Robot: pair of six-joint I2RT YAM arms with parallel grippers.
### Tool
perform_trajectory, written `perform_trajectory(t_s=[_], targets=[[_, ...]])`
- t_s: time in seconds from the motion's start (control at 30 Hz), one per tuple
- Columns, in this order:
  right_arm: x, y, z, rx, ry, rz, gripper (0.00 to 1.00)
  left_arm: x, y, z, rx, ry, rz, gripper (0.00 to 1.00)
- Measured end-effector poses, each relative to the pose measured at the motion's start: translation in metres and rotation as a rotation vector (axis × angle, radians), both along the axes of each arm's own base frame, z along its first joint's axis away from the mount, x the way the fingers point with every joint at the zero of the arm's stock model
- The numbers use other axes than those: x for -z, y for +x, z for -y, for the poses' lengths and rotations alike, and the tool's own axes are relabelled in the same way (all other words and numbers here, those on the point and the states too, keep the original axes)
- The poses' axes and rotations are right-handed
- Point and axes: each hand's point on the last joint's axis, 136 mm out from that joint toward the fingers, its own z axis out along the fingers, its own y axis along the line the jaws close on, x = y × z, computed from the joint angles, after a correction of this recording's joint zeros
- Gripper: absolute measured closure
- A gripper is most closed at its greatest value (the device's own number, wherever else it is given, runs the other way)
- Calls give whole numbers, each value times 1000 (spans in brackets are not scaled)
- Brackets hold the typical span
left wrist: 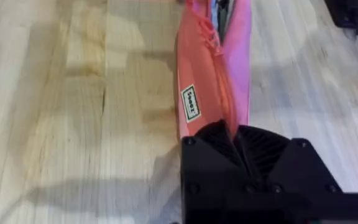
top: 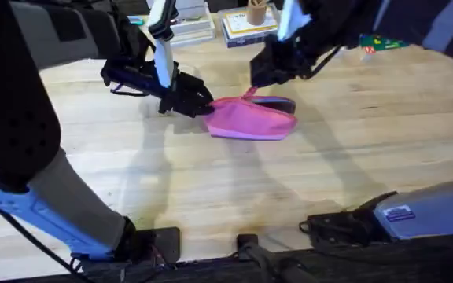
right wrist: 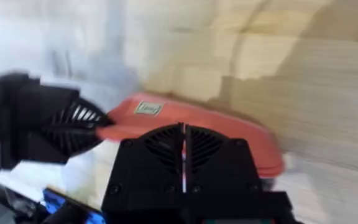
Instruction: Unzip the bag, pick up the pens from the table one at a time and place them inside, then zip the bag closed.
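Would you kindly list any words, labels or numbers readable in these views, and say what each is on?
Nothing can be read for certain.
Small label on the bag: dark letters on white in a dark border, too blurred to read.
Blue label on the right arm: too small.
Covers of the books at the table's far edge: printing too small.
Green packet at the far right: too small.

small white label with dark lettering sewn on the side of the pink bag (left wrist: 191,102), its letters too blurred to read, the same label (right wrist: 146,109) seen as a pale patch in the right wrist view, no other legible text or numbers
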Motion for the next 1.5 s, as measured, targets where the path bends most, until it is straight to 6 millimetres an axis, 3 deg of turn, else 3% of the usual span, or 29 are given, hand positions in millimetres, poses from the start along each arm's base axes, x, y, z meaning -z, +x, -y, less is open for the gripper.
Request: perform_trajectory(t_s=[0.23, 0.4, 0.57, 0.77, 1.0, 1.03, 1.07, 1.23, 1.27, 1.5], targets=[[0, 20, 65, 178, -40, -10, 971, 2, -2, -1, 3, 13, -7, 958], [4, 19, 97, 260, -58, -48, 969, 2, -2, -1, 3, 14, -7, 958], [6, 16, 109, 292, -63, -73, 969, 2, -2, -1, 3, 14, -7, 958], [4, 16, 110, 295, -62, -67, 968, 2, -2, -1, 3, 15, -7, 958], [-21, 13, 109, 287, -49, 7, 969, 2, -2, -1, 3, 15, -7, 958], [-26, 12, 107, 281, -46, 23, 932, 2, -2, -1, 3, 15, -7, 958], [-31, 11, 105, 273, -44, 39, 828, 2, -2, -1, 3, 15, -7, 958], [-55, 2, 86, 211, -29, 112, 107, 2, -2, -1, 3, 15, -7, 958], [-59, 0, 81, 193, -28, 126, 28, 2, -2, -1, 3, 15, -7, 958], [-73, -13, 54, 110, -11, 170, 3, 2, -2, -1, 3, 15, -7, 958]])
